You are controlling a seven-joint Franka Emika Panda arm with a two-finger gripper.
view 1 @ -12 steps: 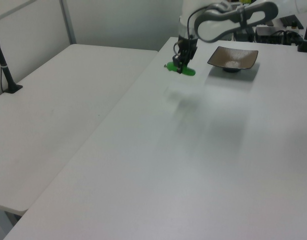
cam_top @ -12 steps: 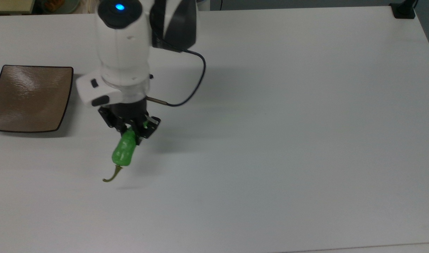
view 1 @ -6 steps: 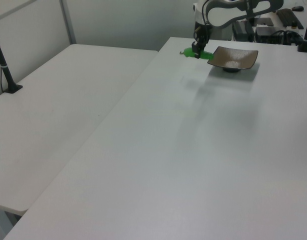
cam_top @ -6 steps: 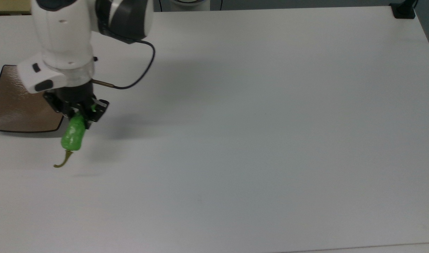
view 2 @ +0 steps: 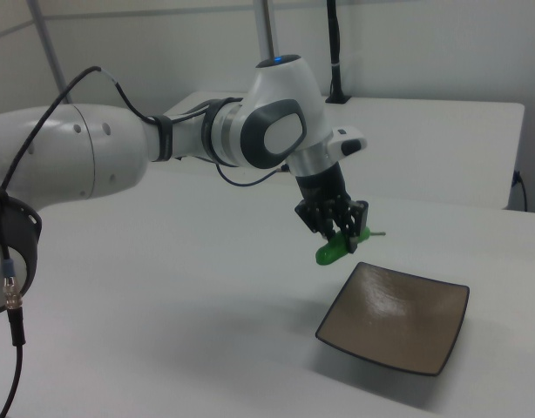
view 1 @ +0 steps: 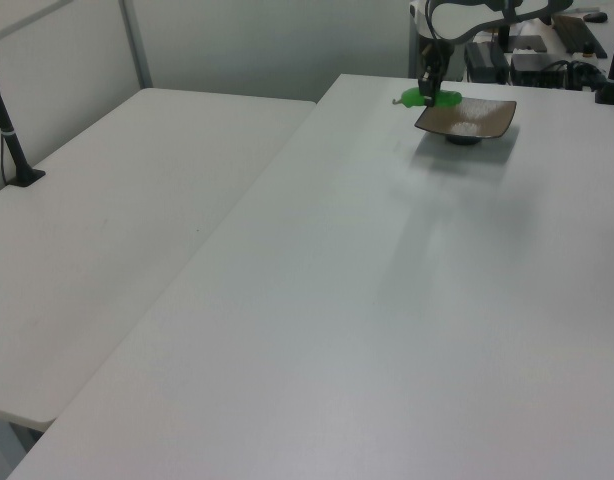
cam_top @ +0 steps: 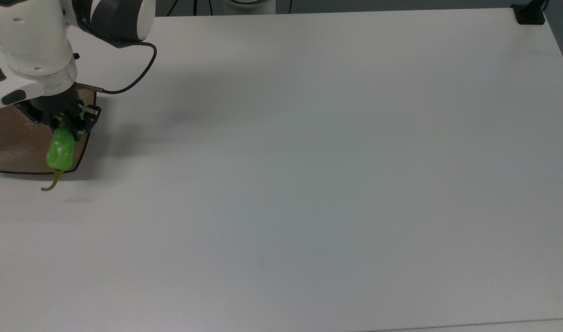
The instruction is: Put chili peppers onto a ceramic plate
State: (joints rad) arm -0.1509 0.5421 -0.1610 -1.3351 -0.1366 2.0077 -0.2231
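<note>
The bright green chili pepper (cam_top: 60, 151) hangs in the air with my gripper (cam_top: 62, 123) shut on its upper end, its olive stem (cam_top: 51, 183) curling below. In the top view it overlaps the right front corner of the square brown ceramic plate (cam_top: 14, 143). The right view shows the chili pepper (view 2: 333, 248) held in my gripper (view 2: 337, 228), above the table just beyond the ceramic plate's (view 2: 398, 318) far-left edge. In the left view the chili pepper (view 1: 422, 97) sits at the ceramic plate's (view 1: 477, 118) left corner under my gripper (view 1: 428, 84).
The white table (cam_top: 332, 184) stretches wide to the top view's right. A black clamp base (cam_top: 529, 14) sits at its far right corner. A second white table (view 1: 117, 220) stands alongside, with a black post (view 1: 9, 140) on it.
My arm has carried the chili pepper toward the top view's left and slightly back, from the open table to the ceramic plate's corner. The grip has stayed shut.
</note>
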